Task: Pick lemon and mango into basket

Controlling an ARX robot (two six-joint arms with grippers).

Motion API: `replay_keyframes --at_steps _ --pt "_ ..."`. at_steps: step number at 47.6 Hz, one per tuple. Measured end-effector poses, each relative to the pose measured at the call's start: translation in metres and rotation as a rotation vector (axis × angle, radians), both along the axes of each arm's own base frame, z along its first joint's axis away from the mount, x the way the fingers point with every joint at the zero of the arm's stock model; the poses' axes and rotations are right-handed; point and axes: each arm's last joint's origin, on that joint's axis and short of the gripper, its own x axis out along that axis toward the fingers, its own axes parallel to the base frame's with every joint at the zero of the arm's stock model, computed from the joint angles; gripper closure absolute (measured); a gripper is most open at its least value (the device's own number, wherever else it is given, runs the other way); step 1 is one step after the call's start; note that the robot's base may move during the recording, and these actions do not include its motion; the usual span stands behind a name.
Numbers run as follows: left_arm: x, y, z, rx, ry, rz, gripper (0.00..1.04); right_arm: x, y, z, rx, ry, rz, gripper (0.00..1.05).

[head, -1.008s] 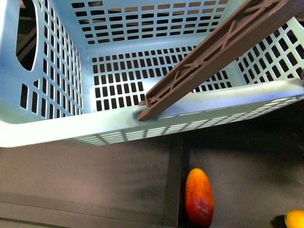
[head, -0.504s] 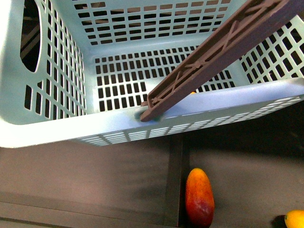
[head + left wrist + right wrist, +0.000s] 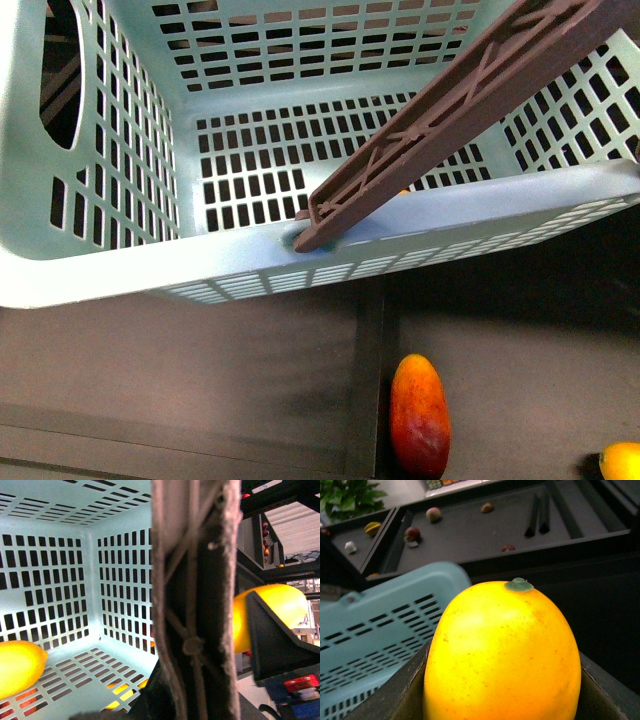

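Note:
The light teal basket [image 3: 230,265] fills the top of the front view, tipped toward me, with its brown handle [image 3: 450,120] slanting across it. My left gripper [image 3: 190,700] is shut on that handle [image 3: 192,580], which hides its fingers. My right gripper [image 3: 502,690] is shut on the lemon [image 3: 502,645], a yellow oval with a green stem button, held just beside the basket [image 3: 380,630]. The lemon [image 3: 270,612] also shows past the handle in the left wrist view. The red-orange mango [image 3: 420,415] lies on the dark table below the basket's front rim.
A yellow fruit [image 3: 17,672] rests on the basket floor. Another yellow fruit [image 3: 622,462] is cut off at the front view's lower right corner. A dark groove [image 3: 368,380] runs along the table beside the mango. Shelves with small fruits [image 3: 434,514] stand behind.
The basket has tipped and shifted slightly, its right rim a little higher. The mango has not moved.

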Motion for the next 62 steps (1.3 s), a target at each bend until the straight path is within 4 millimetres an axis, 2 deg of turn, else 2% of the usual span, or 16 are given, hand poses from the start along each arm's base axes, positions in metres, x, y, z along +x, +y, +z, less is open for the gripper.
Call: replay_keyframes --at_steps 7,12,15,17,21,25,28,32,37,47,51,62 --pt "0.0 0.0 0.0 -0.002 0.001 -0.002 1.0 0.012 0.033 -0.013 -0.026 0.036 0.072 0.42" --pt "0.0 0.0 0.0 -0.001 0.001 -0.002 1.0 0.012 0.036 -0.014 -0.041 0.038 0.057 0.23" --pt "0.0 0.0 0.0 -0.001 0.0 -0.001 1.0 0.007 0.029 -0.007 -0.041 0.015 0.038 0.12" --pt "0.0 0.0 0.0 0.0 0.0 0.001 1.0 0.0 0.021 -0.004 -0.037 -0.002 0.019 0.07" --pt "0.0 0.0 -0.001 0.001 0.002 -0.005 1.0 -0.018 -0.003 -0.004 -0.041 0.007 -0.053 0.09" --pt "0.0 0.0 -0.001 0.001 0.004 0.002 1.0 -0.027 -0.015 -0.005 -0.044 0.006 -0.105 0.09" --pt "0.0 0.0 -0.001 0.006 -0.001 0.005 1.0 -0.033 -0.019 -0.01 -0.085 -0.133 -0.002 0.21" --pt "0.0 -0.001 -0.001 0.007 -0.002 -0.002 1.0 -0.042 -0.022 -0.021 -0.129 -0.205 0.027 0.31" --pt "0.0 0.0 -0.001 0.0 0.006 0.001 1.0 -0.056 -0.029 -0.036 -0.175 -0.229 0.033 0.47" --pt "0.0 0.0 -0.001 0.001 0.004 0.001 1.0 -0.088 -0.043 -0.068 -0.211 -0.217 0.029 0.91" --pt "0.0 0.0 -0.001 0.001 0.004 -0.001 1.0 -0.095 -0.045 -0.074 -0.214 -0.218 0.034 1.03" --pt "0.0 0.0 -0.001 0.004 0.002 0.004 1.0 -0.111 -0.057 -0.086 -0.218 -0.224 0.033 1.03"
